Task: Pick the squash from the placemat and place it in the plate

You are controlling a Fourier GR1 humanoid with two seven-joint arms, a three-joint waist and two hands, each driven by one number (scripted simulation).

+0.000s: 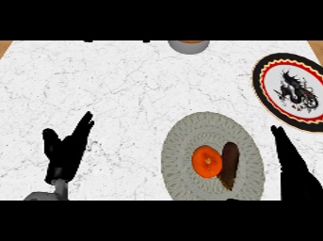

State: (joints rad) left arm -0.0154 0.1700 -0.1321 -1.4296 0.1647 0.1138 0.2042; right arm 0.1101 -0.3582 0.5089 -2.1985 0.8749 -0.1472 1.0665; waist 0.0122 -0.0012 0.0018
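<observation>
1 squash [207, 161] on placemat [183, 136], apart from straight, released fingers [280, 139] of right hand [298, 172]

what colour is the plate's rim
The plate has a black rim, with a red ring just inside; head view.

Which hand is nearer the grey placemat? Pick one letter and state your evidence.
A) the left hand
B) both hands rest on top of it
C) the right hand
C: the right hand is close beside the right edge of the placemat, while the left hand is open with fingers up, well off to the left on the counter.
</observation>
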